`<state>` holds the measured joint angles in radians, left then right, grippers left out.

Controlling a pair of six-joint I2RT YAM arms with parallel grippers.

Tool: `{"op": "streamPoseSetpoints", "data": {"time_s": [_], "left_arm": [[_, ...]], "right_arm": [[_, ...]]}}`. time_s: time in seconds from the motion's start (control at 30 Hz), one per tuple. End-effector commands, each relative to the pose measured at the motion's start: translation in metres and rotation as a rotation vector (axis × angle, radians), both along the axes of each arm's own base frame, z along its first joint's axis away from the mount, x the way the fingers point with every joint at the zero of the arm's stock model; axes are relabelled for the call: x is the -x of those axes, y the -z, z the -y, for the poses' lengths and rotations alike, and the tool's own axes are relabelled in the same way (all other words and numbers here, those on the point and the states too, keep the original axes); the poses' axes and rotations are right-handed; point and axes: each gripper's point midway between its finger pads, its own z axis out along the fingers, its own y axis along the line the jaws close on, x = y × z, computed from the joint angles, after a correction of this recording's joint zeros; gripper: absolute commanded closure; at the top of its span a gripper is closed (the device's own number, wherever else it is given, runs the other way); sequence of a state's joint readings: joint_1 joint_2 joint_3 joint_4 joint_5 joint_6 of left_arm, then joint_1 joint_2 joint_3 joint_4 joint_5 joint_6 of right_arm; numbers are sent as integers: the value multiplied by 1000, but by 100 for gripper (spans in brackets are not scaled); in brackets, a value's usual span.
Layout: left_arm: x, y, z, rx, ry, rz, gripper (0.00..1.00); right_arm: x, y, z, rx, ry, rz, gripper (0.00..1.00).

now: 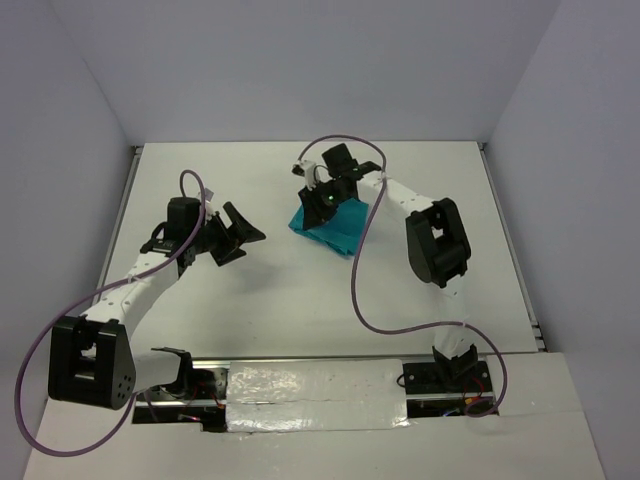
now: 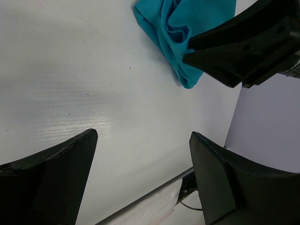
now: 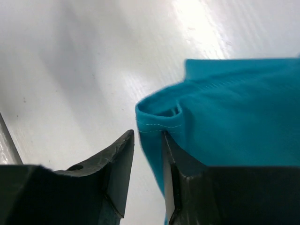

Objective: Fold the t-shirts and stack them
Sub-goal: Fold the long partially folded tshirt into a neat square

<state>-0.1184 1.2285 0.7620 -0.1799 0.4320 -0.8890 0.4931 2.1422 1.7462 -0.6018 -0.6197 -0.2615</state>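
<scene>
The teal t-shirt [image 1: 337, 226] lies folded in a small, fairly flat bundle on the white table, right of centre. My right gripper [image 1: 322, 200] stands over its far left end. In the right wrist view the jaws [image 3: 147, 136] are a narrow gap apart, with the shirt's stitched hem [image 3: 159, 124] between them, lying against the right finger; the shirt [image 3: 234, 103] spreads to the right. My left gripper [image 1: 240, 235] is wide open and empty, left of the shirt and apart from it. In the left wrist view [image 2: 140, 140] the shirt [image 2: 178, 23] is ahead, partly behind the right gripper [image 2: 243, 47].
The white table [image 1: 300, 300] has a metal rail along its left edge [image 1: 118, 215] and right edge [image 1: 510, 240]. Grey walls enclose the back and sides. Purple cables loop from both arms [image 1: 360, 290]. The arm bases sit on a taped strip at the near edge [image 1: 320, 390].
</scene>
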Motion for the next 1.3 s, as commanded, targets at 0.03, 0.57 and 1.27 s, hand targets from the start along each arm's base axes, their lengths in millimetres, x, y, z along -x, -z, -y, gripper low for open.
{"op": "streamPoseSetpoints", "data": {"time_s": [0.03,0.57,1.27], "left_arm": [[-2,-11,0,7,11,50,7],[-4,-39,34,123,158,197,9],[-105,5,92,-223,317,100,23]], "right_arm": [[15,-28,-29,-60,-57,6,55],[-62,-85,10,-134,111,113,64],[16,-29,105,112,-214,203,46]]}}
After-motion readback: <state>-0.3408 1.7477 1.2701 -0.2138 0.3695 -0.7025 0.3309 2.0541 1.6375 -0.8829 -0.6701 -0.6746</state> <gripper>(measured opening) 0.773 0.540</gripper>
